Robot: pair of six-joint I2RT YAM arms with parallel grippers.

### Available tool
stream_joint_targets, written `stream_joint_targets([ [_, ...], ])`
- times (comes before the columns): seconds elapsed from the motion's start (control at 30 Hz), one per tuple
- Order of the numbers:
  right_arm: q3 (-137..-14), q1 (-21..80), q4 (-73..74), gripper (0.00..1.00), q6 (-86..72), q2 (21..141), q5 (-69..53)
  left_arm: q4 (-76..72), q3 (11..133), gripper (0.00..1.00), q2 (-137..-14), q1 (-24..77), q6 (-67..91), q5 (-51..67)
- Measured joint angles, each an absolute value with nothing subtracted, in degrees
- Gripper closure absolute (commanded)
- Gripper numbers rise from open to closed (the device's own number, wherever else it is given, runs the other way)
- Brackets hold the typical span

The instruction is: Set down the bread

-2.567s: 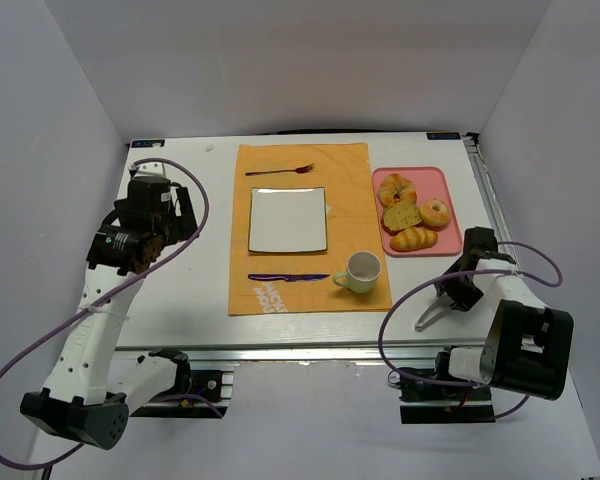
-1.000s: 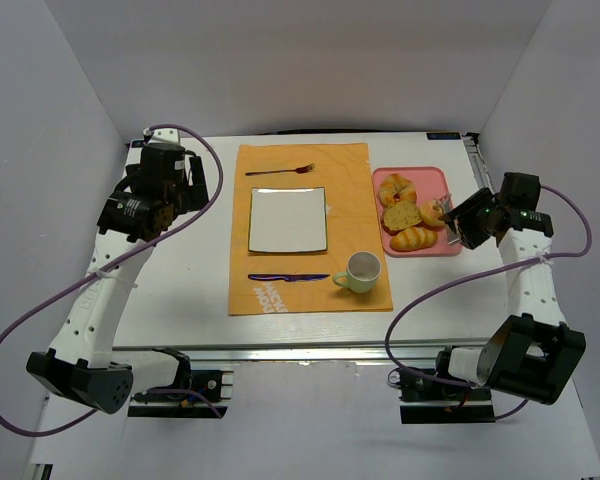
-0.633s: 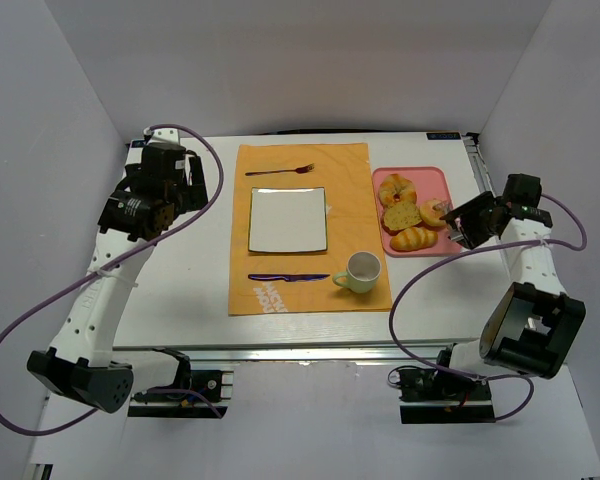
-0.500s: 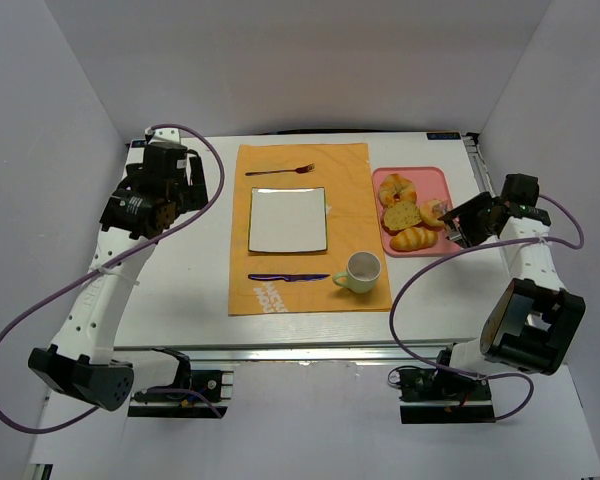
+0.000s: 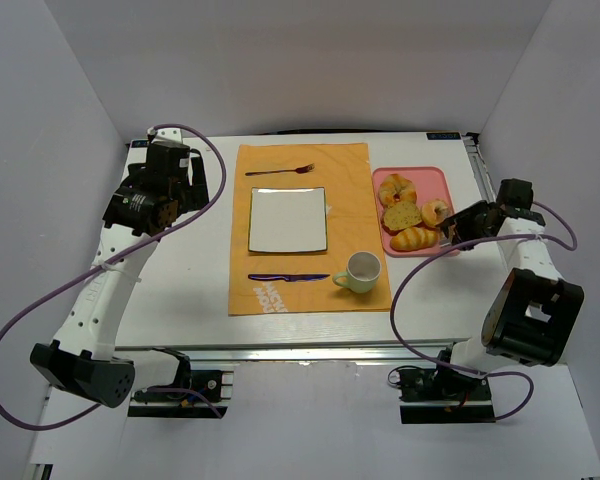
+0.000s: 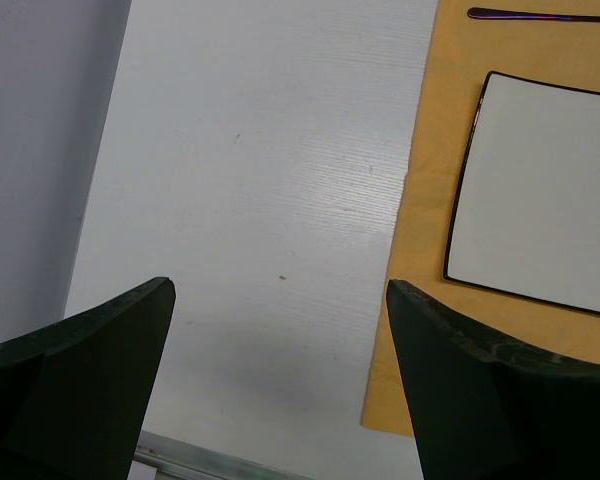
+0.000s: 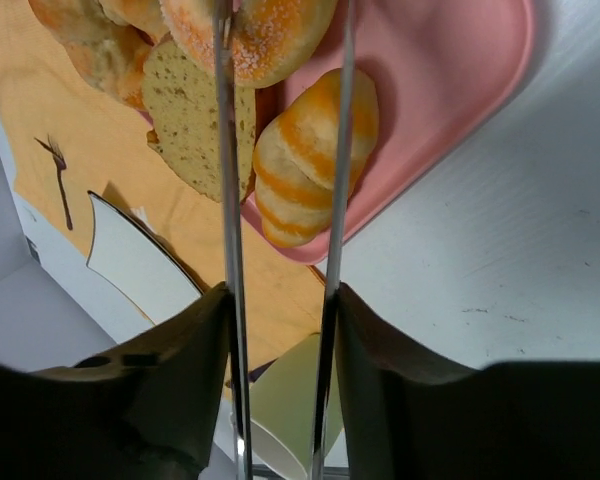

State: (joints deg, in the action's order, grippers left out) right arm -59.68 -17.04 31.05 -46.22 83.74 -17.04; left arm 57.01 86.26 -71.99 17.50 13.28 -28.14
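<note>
From above, the bread, a small golden ring with a paler hole, lies at the right-hand side of the pink tray. It sits close against a cut roll and just behind a ridged, crescent-shaped roll. The right gripper reaches in low from the tray's right edge, probably because that arm is nearest and the ring is the outermost piece. A white plate sits bare in the middle of the orange mat, with a fork, a knife and a cup set around it. It looks like the intended place for the bread. The left wrist camera shows the left gripper with its fingers spread wide and nothing between them. It hangs over bare table beside the mat, likely held clear of the work. In the right wrist view, two thin fingers run parallel with a narrow gap, gripping nothing. Their far ends lie over the bread, which is sugary and orange-gold with a grainy crust. One finger crosses in front of it, so the ring looks wider than the gap. Whether the fingers touch it cannot be told. The striped crescent roll shows through the gap nearer the camera, so a grasp here risks nudging that roll. The bread is not yet lifted, and the task has barely begun.
</note>
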Motion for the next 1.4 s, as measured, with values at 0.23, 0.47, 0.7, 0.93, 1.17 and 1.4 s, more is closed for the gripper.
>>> stream_joint_targets([
  [0.23, -59.8, -17.0, 30.7, 0.79, -47.7, 84.1, -18.0, 57.0, 86.3, 0.02, -72.0, 17.5, 13.1, -28.2],
  [0.47, -68.5, -17.1, 36.1, 0.80, -46.7, 83.7, -16.6, 57.0, 86.3, 0.02, -72.0, 17.5, 13.1, -28.6],
  [0.7, -80.1, -15.4, 42.1, 0.85, -41.1, 81.9, -17.5, 57.0, 86.5, 0.02, -72.0, 17.5, 13.0, -28.6],
  [0.93, -98.1, 9.0, 49.6, 0.84, -35.6, 88.5, -13.6, 57.1, 87.1, 0.02, -71.8, 17.5, 13.1, -28.7],
  [1.17, -102.3, 29.7, 51.2, 0.85, -35.6, 97.8, -10.2, 58.2, 87.1, 0.02, -70.6, 17.5, 13.3, -29.0],
  [1.4, -102.2, 39.2, 51.1, 0.90, -35.6, 106.1, -6.1, 58.5, 87.1, 0.02, -69.3, 17.5, 13.5, -28.9],
])
